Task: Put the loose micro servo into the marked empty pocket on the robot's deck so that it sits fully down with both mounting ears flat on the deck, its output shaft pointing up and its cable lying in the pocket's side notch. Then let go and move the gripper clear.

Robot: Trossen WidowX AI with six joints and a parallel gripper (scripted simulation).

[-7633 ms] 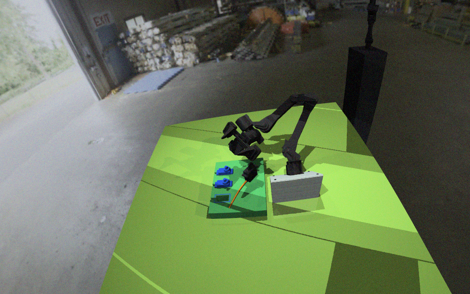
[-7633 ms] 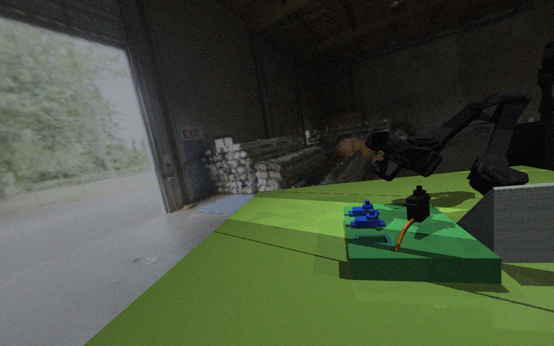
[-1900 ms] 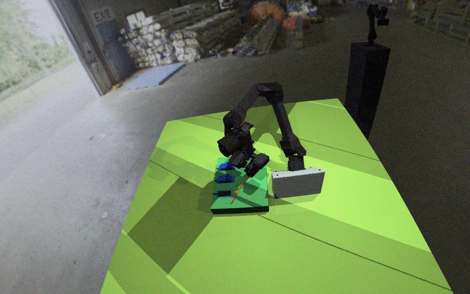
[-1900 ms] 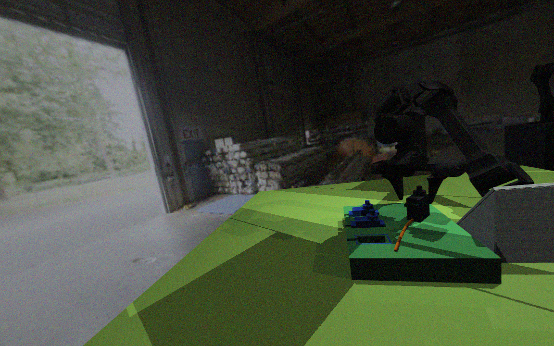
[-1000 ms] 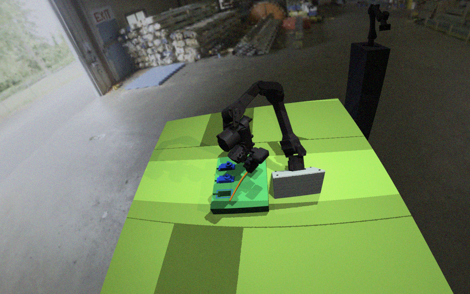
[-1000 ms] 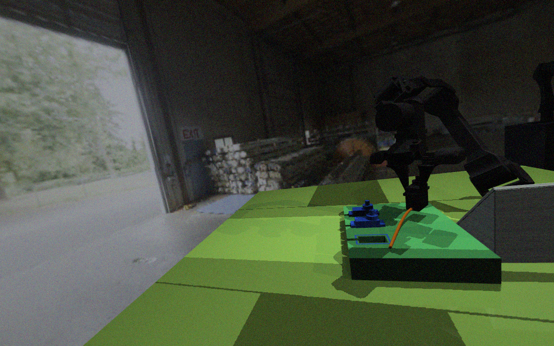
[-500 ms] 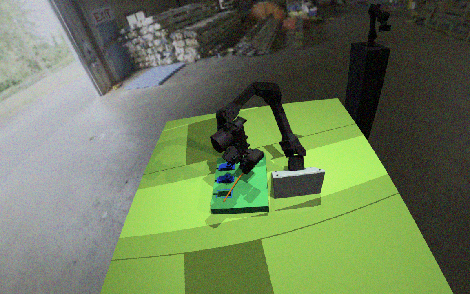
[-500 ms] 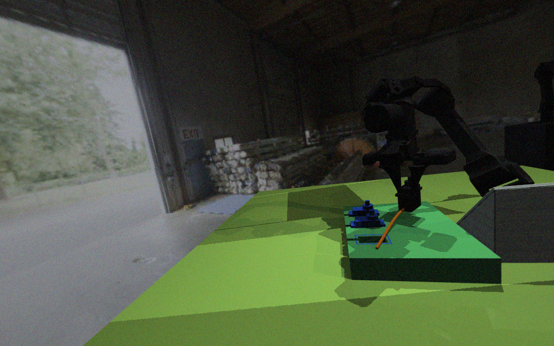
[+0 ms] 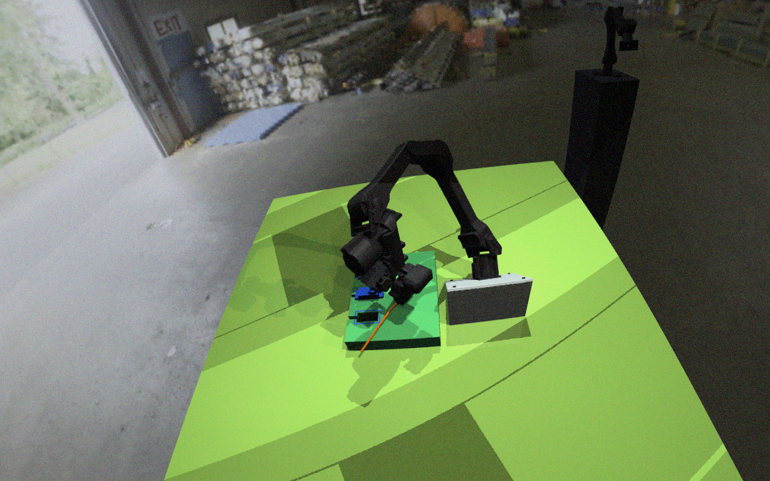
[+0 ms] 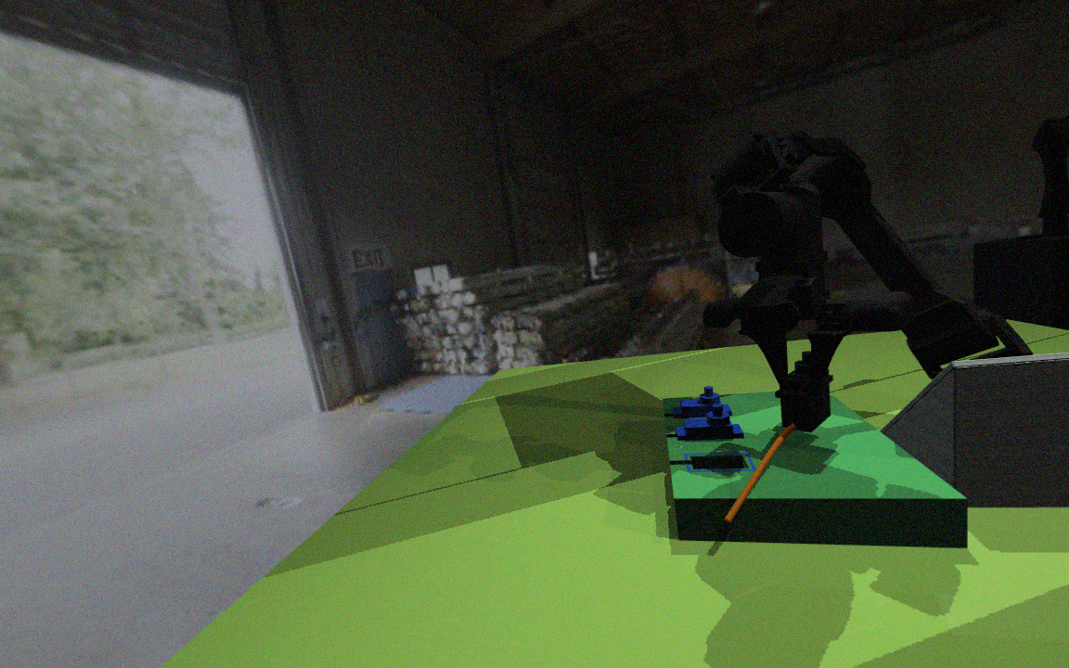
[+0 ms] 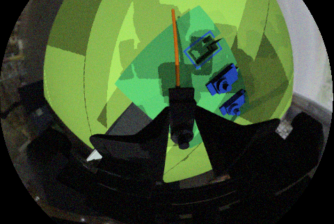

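Black micro servo [image 10: 804, 403] is gripped upright between the fingers [image 10: 780, 353]; the marked pocket [image 10: 719, 461] lies beside it, toward the deck's [image 10: 854, 473] front-left corner.

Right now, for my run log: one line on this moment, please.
phase: carry | gripper: shut on black servo, above deck | orange cable: trailing | pocket: empty

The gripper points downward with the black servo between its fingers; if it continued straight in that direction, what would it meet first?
Probably the bare green deck: the gripper holds the servo beside the marked pocket, not above it, though depth is uncertain. Its orange cable already trails over the deck.
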